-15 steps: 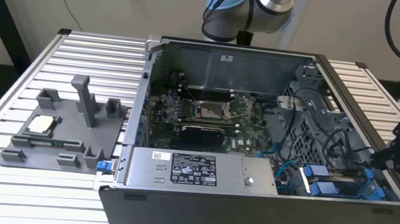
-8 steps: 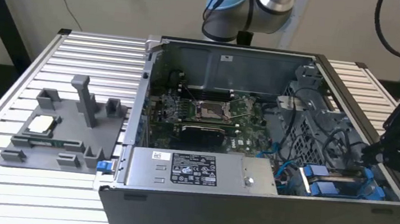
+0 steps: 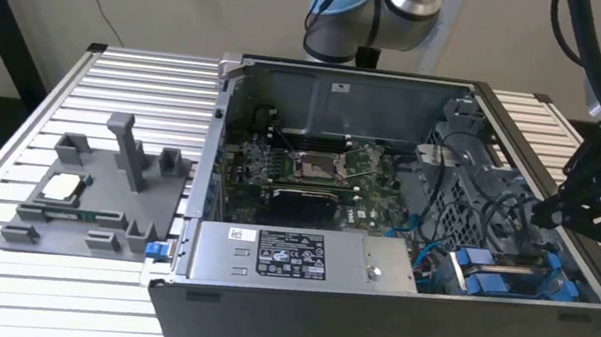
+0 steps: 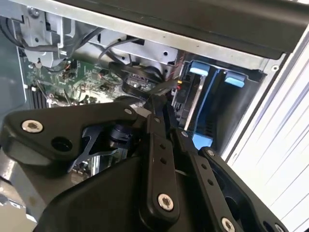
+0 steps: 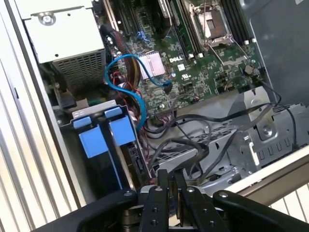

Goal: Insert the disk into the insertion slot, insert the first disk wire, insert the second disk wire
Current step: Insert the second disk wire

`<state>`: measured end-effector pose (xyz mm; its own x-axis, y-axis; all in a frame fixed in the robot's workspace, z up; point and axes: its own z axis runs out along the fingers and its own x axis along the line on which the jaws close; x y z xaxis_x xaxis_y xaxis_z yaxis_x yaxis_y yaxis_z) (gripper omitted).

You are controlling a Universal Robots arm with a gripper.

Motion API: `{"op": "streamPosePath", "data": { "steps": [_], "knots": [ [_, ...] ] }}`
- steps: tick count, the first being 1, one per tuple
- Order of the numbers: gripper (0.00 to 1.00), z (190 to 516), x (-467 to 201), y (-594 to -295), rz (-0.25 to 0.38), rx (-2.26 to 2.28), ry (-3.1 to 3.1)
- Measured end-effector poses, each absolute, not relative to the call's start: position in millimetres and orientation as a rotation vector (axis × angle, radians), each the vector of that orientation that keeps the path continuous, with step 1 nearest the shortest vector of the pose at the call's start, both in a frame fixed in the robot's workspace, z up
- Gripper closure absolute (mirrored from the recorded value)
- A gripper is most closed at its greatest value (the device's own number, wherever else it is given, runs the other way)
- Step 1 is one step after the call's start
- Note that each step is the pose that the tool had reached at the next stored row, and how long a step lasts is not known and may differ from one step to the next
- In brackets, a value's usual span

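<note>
Item: we log the disk (image 5: pixel 99 137) seated in the insertion slot (image 3: pixel 515 274) at the case's near right, with the end effector (image 5: pixel 171 181) pinched narrow on a black cable, above loose wires (image 5: pixel 203 145).

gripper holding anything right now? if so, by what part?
A black cable, held between the fingertips. The gripper has its fingers nearly together with the cable between them, hanging above the open computer case near the insertion slot.
</note>
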<state>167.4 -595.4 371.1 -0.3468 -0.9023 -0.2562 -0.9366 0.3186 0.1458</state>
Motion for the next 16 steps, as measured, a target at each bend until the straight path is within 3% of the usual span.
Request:
{"op": "streamPosePath", "data": {
  "steps": [12,16],
  "knots": [
    [0.84,378.5,149.1,-581.3,0.411,-1.716,2.442],
    [0.84,378.4,145.5,-581.3,0.366,-1.749,2.457]
  ]
}}
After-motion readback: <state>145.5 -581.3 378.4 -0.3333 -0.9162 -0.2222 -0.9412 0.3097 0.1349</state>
